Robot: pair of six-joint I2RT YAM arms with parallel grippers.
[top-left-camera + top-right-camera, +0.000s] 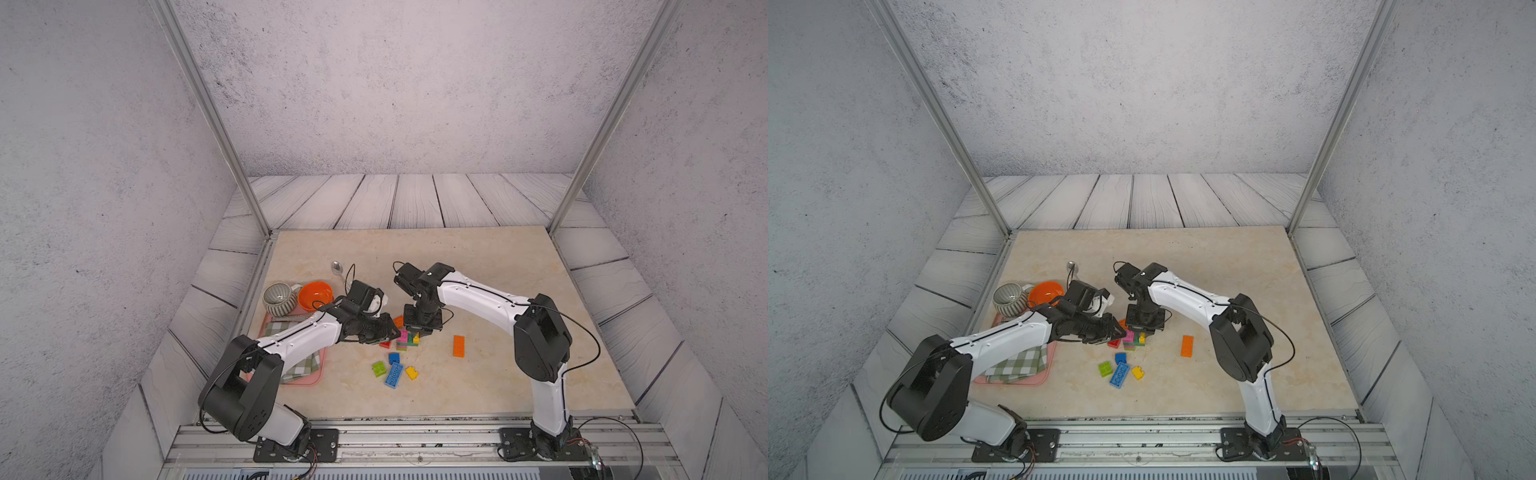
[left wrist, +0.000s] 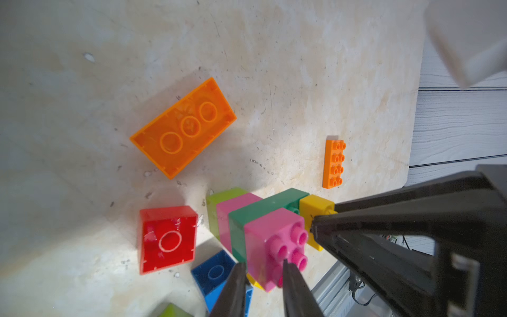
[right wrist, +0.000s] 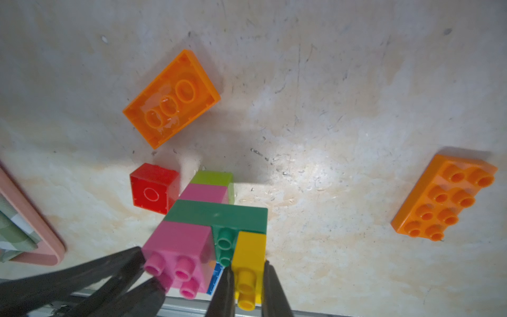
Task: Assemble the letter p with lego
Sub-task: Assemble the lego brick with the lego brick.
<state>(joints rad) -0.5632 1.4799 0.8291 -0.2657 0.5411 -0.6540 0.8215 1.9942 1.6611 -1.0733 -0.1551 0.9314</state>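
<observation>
A small lego stack (image 1: 405, 340) stands mid-table: lime brick (image 3: 212, 177) at the bottom, a pink one, then a long green brick (image 3: 219, 216). On the green sit a pink square brick (image 2: 271, 238) and a narrow yellow brick (image 3: 251, 247), side by side. My left gripper (image 2: 263, 263) is shut on the top pink brick, reaching in from the left. My right gripper (image 3: 247, 267) is shut on the yellow brick from above. Loose lego lies around: an upturned orange brick (image 2: 183, 127), a red one (image 2: 167, 238), a studded orange brick (image 1: 459, 345), blue bricks (image 1: 394, 375), lime (image 1: 378, 368) and yellow (image 1: 412, 372).
A pink tray (image 1: 318, 372) with a checked cloth (image 1: 299, 365) lies at the left under my left arm. Behind it stand a striped cup (image 1: 278, 298) and an orange bowl (image 1: 316, 295), with a spoon (image 1: 337, 268) farther back.
</observation>
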